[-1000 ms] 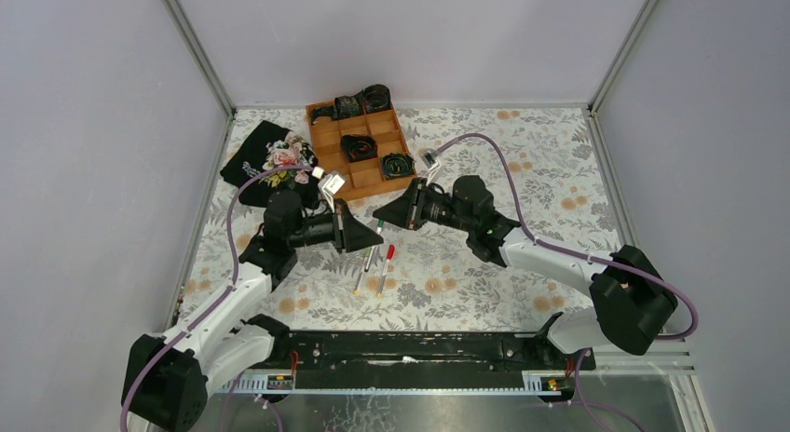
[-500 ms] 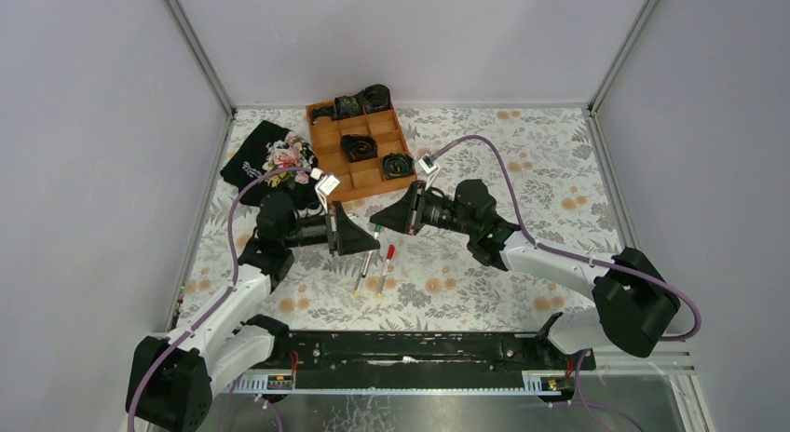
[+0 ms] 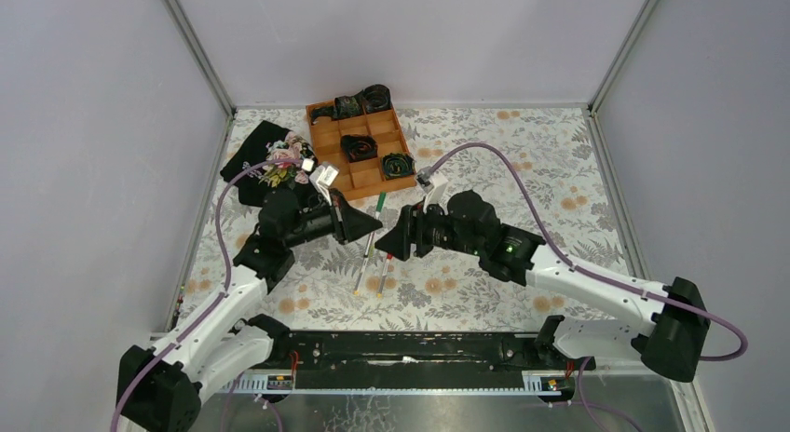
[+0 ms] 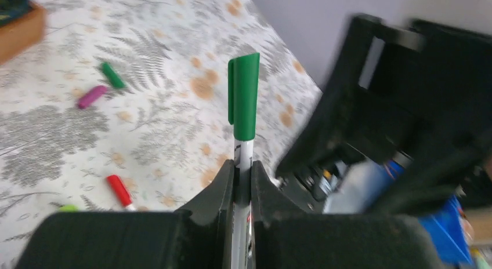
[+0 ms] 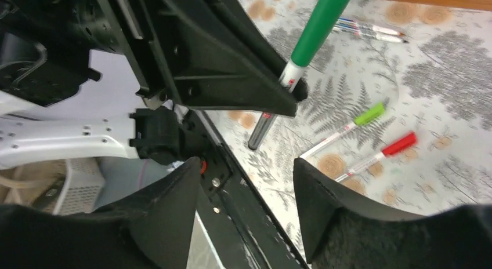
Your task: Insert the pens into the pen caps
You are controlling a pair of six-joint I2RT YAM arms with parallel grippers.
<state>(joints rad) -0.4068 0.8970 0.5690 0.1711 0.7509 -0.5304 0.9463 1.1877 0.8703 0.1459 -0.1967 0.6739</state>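
**Top view:** bright, soft light falling evenly from above; walls [image 3: 93, 171] reading flat grey-lilac; arms [image 3: 233, 297] casting only faint, diffuse shadows on the table [image 3: 559, 162]; all in focus.

**Left wrist view:** green pen [image 4: 242, 150] reading fairly sharp; right arm [image 4: 418, 118] behind it smearing into motion blur; table going soft toward its far edge; left fingers [image 4: 116, 240] sitting dark along the bottom.

**Right wrist view:** right fingers [image 5: 360, 222] looming dark and defocused; pens [image 5: 371, 157] lying crisp in full light.
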